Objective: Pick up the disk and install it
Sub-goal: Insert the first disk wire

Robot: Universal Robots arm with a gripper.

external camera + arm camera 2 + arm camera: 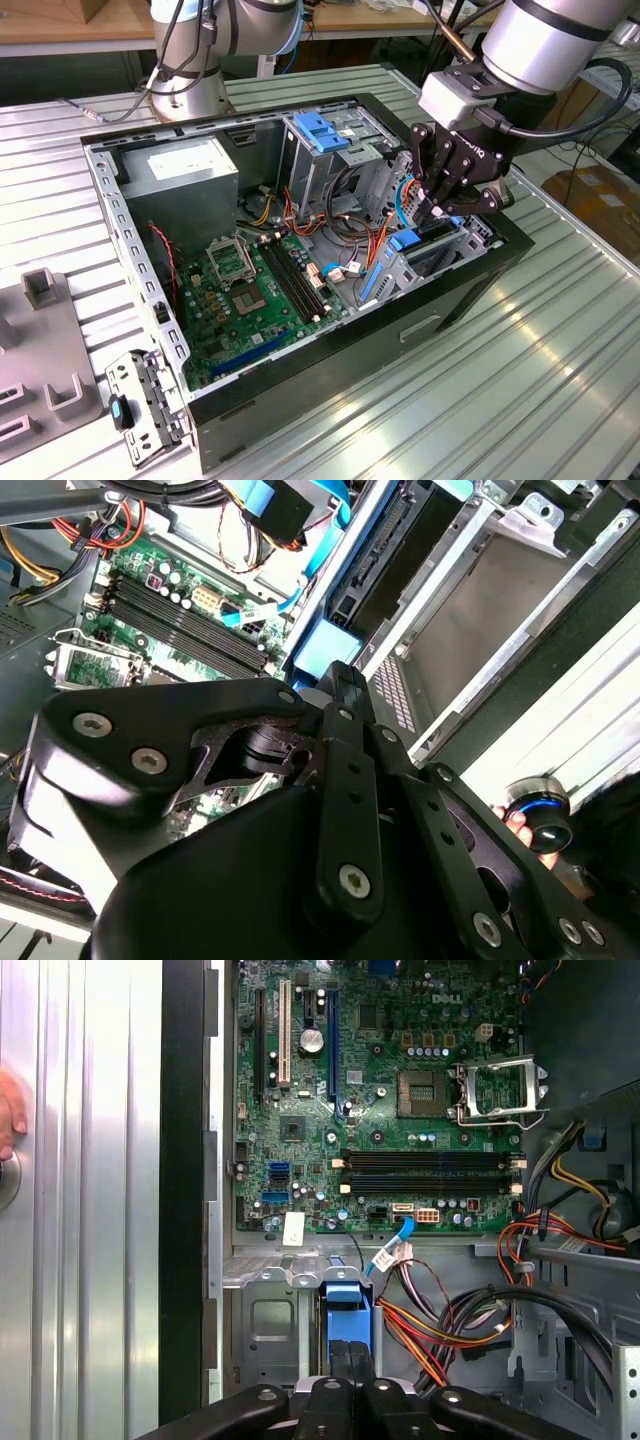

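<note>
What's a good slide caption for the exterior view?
Gripper inside the open computer case, at the drive cage beside the motherboard.

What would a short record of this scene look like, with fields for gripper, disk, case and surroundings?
Gripper: at the drive cage, on the exterior view's right of the case
Disk: blue-railed edge right at the gripper's tip, in the cage; grasp unclear
Case: open, lying on a slatted metal table
Power-supply box: inside the case, at the exterior view's left
Person's hand: over the table, beside the case
</note>
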